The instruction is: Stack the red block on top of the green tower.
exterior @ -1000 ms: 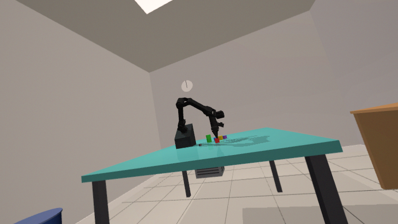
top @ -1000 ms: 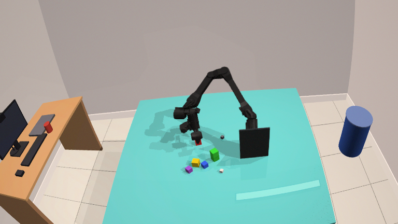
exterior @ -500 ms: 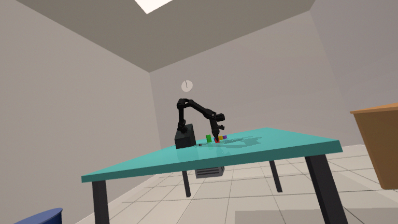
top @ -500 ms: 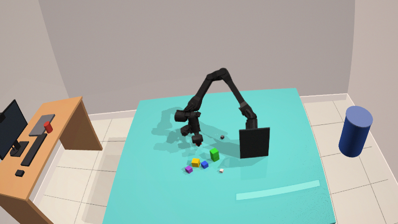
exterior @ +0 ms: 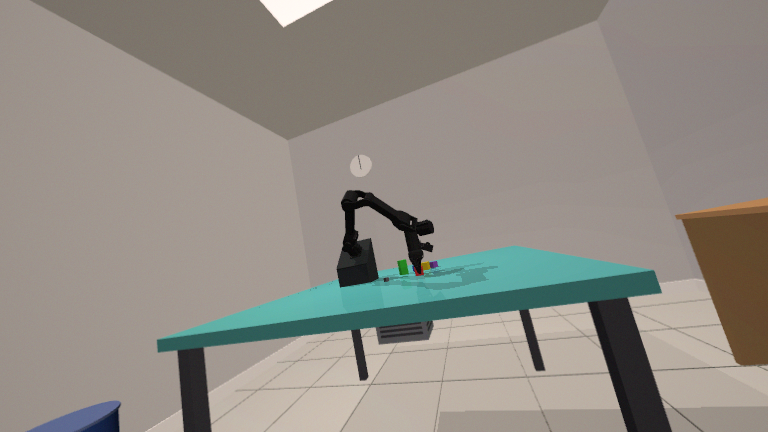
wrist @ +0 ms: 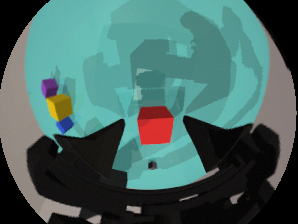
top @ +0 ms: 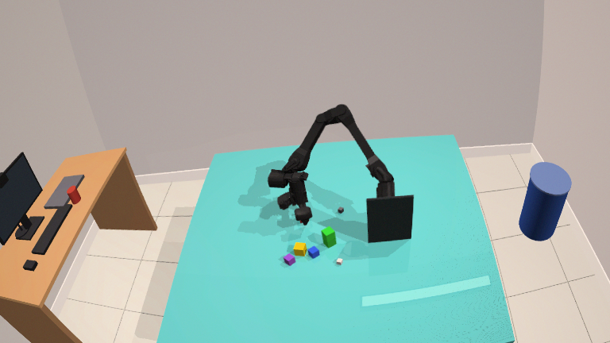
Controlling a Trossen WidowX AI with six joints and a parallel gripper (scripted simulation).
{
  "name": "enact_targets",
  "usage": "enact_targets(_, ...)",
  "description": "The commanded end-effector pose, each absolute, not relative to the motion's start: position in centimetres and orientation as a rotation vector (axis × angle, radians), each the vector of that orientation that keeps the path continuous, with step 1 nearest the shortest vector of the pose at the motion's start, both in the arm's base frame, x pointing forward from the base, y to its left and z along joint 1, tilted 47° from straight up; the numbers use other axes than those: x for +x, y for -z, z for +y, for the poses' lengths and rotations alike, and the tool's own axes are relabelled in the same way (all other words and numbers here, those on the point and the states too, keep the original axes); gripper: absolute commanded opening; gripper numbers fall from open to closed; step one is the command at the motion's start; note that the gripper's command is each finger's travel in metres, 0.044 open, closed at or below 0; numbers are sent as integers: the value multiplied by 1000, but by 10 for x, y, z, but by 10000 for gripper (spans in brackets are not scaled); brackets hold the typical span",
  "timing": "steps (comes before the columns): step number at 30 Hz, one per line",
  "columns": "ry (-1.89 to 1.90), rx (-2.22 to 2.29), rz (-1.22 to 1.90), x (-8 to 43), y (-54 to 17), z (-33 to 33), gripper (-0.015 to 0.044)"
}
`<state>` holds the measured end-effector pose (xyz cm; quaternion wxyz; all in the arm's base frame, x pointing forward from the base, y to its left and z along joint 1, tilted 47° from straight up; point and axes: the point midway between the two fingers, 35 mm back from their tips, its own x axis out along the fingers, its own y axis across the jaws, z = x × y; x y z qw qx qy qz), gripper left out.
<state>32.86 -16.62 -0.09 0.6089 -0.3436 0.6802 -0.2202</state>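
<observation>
At seven o'clock from arm's elbow, over red block (top: 301, 221) (wrist: 155, 129): fingers spread, nothing pinched. Apparently lining up grasp; next, centre, then close squarely.

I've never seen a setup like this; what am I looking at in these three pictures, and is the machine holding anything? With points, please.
This is one black jointed robot arm (top: 313, 138) (exterior: 384, 206) on a turquoise table (top: 238, 298) (exterior: 483, 298) (wrist: 45, 45). The first picture looks down from above, the second from low beside the table, the third from the arm's wrist. On the table are a red block (wrist: 155, 131), an upright green block tower (top: 329, 237) (exterior: 402, 267), yellow (top: 299, 248) (wrist: 60, 107), blue (top: 314, 252) (wrist: 64, 125) and purple (top: 289, 259) (wrist: 49, 88) blocks, and two tiny cubes. The fingers stand open on either side of the red block, holding nothing.
</observation>
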Motion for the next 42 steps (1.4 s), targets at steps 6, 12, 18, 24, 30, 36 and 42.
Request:
enact_targets(6, 502, -795, 1576, 328, 1, -166, 256)
enact_targets(12, 502, -795, 1576, 328, 1, -166, 138)
enact_targets(18, 502, -795, 1576, 328, 1, -165, 78)
enact_targets(24, 501, -794, 1576, 329, -15, -148, 0)
enact_targets(30, 500, -793, 1576, 330, -38, -123, 0)
enact_targets(36, 498, -791, 1576, 331, -62, -97, 0)
enact_targets(42, 497, -791, 1576, 332, -78, -80, 0)
